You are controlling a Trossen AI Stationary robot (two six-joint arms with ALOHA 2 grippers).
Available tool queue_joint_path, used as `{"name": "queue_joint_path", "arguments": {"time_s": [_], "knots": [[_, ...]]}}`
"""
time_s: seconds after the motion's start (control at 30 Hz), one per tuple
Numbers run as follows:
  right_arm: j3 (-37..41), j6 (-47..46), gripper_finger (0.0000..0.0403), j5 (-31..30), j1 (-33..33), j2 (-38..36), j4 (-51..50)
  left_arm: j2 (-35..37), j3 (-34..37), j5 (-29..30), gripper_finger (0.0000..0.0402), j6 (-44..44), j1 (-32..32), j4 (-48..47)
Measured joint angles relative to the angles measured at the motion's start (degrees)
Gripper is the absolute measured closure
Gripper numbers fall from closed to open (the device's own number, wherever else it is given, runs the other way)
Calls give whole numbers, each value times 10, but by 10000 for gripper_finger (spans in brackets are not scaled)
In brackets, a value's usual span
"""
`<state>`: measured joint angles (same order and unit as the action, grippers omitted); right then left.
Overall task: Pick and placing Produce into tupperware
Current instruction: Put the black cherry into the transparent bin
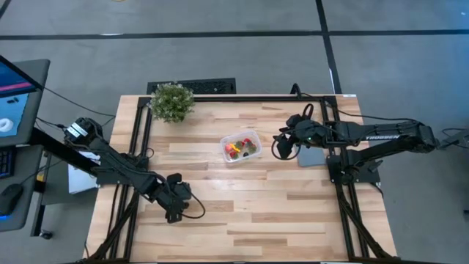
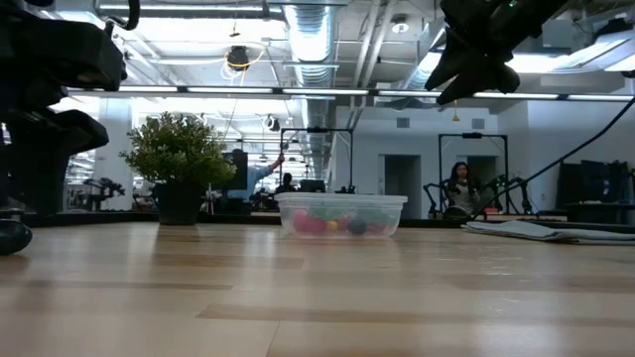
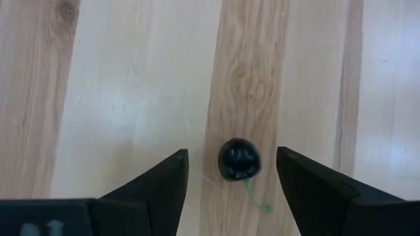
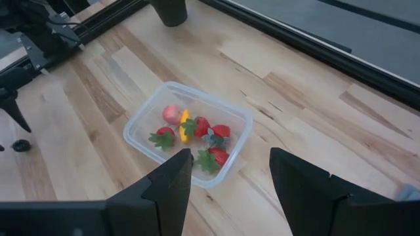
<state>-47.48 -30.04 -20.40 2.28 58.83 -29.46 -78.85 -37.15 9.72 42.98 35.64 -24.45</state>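
Observation:
A small dark round berry [image 3: 239,159] with a thin green stem lies on the wooden table. My left gripper [image 3: 231,153] hangs over it at the table's near left [image 1: 174,213], open, one finger on either side of the berry, touching nothing. The clear tupperware [image 1: 223,143] stands at mid-table. In it lie red strawberry pieces with green tops [image 4: 209,131], a yellow piece [image 4: 186,124] and a pink one [image 4: 172,113]. My right gripper [image 4: 230,152] hangs open in the air to the right of the tub [image 1: 281,144], with nothing between its fingers.
A bushy green potted plant [image 1: 172,101] stands at the table's far left. A flat grey slab [image 1: 311,156] lies under the right arm. Black frame rails run along the table's left, right and far edges. People show in the room beyond.

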Motion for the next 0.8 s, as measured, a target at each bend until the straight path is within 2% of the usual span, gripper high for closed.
{"name": "queue_joint_path", "arguments": {"time_s": [0.8], "knots": [[0, 0, 173, 0, 1, 0, 0, -17, 0, -2, 180, -33, 0, -6]]}}
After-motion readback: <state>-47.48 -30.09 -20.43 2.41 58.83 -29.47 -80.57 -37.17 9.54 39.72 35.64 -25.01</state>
